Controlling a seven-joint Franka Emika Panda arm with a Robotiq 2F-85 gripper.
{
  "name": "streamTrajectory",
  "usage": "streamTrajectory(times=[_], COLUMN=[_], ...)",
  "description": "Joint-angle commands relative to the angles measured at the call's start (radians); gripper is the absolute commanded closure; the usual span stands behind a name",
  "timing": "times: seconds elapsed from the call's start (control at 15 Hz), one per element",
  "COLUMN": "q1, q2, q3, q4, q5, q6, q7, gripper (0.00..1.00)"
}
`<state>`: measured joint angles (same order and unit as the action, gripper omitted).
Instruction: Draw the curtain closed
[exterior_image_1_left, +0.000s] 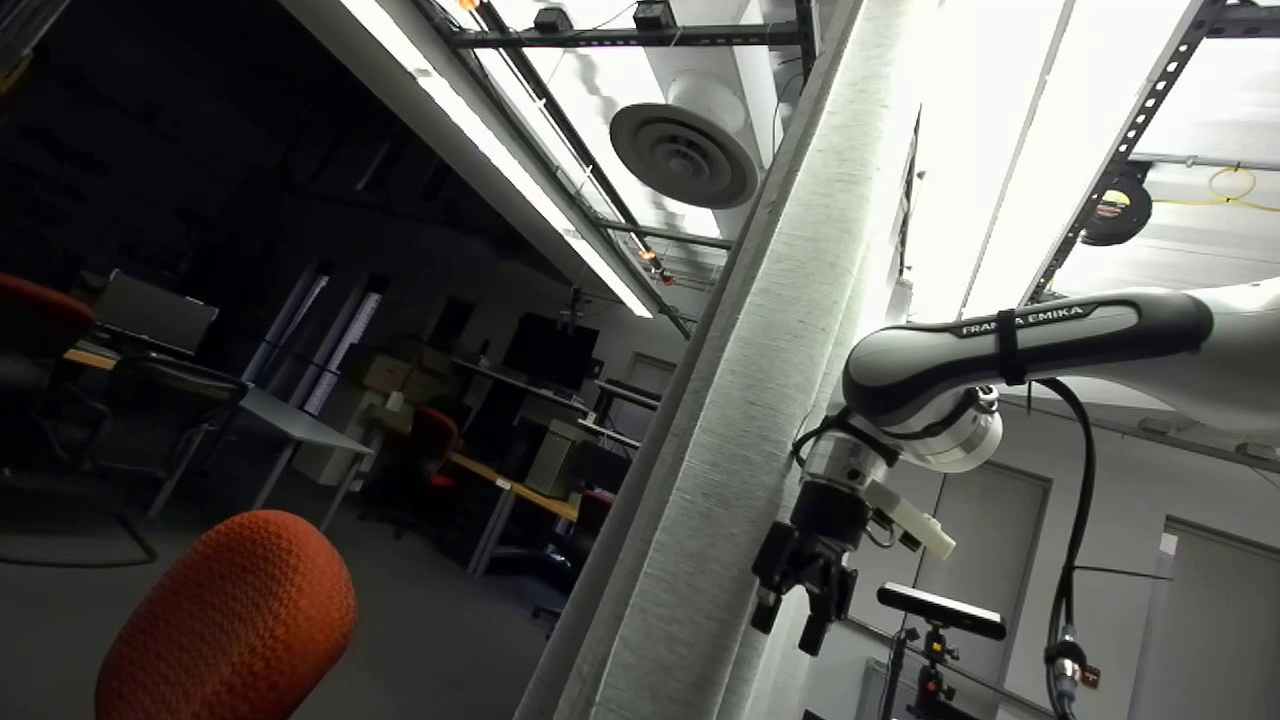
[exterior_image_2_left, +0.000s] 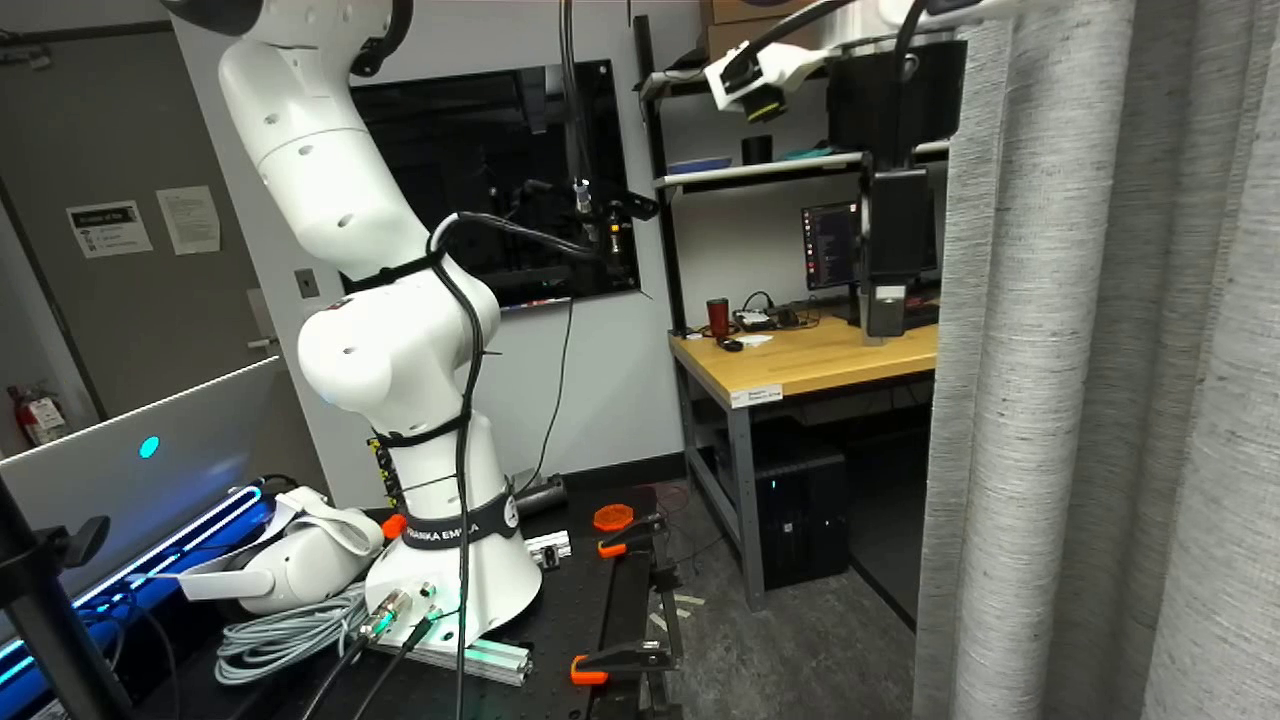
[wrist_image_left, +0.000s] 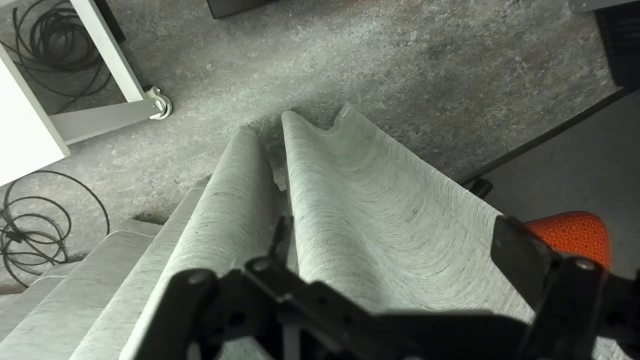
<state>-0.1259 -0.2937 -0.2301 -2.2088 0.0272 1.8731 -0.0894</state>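
The curtain is a large pale grey fabric sheet with long vertical folds. It shows in both exterior views (exterior_image_1_left: 760, 350) (exterior_image_2_left: 1050, 400) and fills the lower middle of the wrist view (wrist_image_left: 370, 200). My gripper (exterior_image_1_left: 788, 630) hangs pointing down close beside the curtain; it also shows left of the curtain's edge in an exterior view (exterior_image_2_left: 887, 312). In the wrist view the gripper (wrist_image_left: 400, 235) has its fingers wide apart. The curtain's end fold appears between them, with one finger near a gap between folds and the other past the free edge. I cannot tell whether they touch the fabric.
An orange chair (exterior_image_1_left: 230, 620) stands beyond the curtain; it also shows in the wrist view (wrist_image_left: 575, 235). A wooden desk (exterior_image_2_left: 800, 360) stands behind the gripper. A tripod-mounted camera (exterior_image_1_left: 940, 608) is near the arm. A white wheeled frame (wrist_image_left: 107, 117) stands on the floor.
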Motion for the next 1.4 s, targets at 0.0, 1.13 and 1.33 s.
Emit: streamTrajectory(times=[0.0,1.13,1.33], q1=[-0.015,0.014,0.009], q2=[0.002,-0.057,-0.09], q3=[0.013,0.071,0.076], q4=[0.002,0.009,0.016], q5=[0.004,0.118,0.096], q6=[-0.003,0.135,0.195], q7=[-0.004,-0.002,0.006], gripper=[0.0,0.0,0.0])
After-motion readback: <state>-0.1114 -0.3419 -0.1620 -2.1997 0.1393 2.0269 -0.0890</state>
